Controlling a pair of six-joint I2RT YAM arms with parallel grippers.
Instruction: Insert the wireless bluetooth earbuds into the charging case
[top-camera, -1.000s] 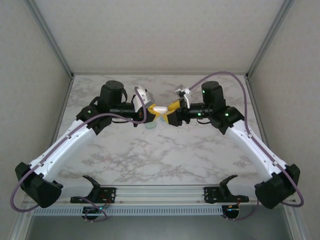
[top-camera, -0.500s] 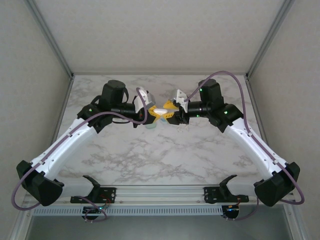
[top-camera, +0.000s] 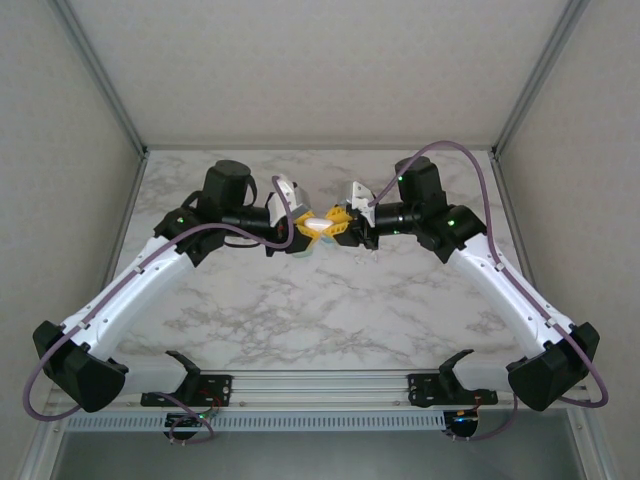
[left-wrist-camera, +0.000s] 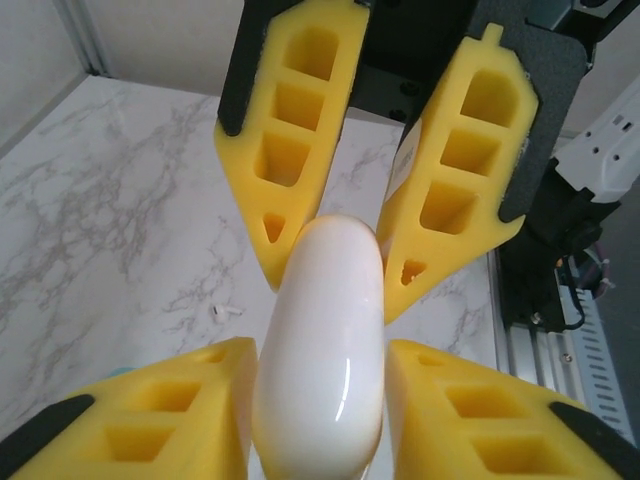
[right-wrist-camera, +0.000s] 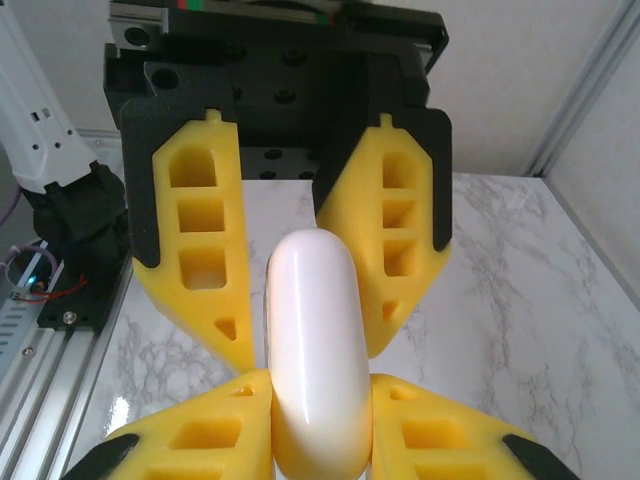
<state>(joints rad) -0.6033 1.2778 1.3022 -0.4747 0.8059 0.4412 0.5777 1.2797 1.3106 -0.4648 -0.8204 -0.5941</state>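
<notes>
A white, pill-shaped charging case (top-camera: 318, 224) hangs in the air over the back middle of the table, between both grippers, which meet tip to tip. My right gripper (right-wrist-camera: 320, 380) is shut on one end of the case (right-wrist-camera: 315, 330), both yellow pads pressed to its sides. My left gripper (left-wrist-camera: 320, 350) flanks the other end of the case (left-wrist-camera: 325, 340) with a thin gap on one side, so its jaws stand slightly open. One white earbud (left-wrist-camera: 225, 311) lies on the marble below. The case lid looks closed.
A pale teal case (top-camera: 303, 247) lies on the marble table (top-camera: 300, 310) just under the left gripper. Small white bits (top-camera: 371, 251) lie under the right wrist. The rail with the arm bases (top-camera: 320, 385) runs along the near edge.
The right gripper has closed on the white case. The left gripper's jaws have eased slightly apart; its arm has barely moved.
</notes>
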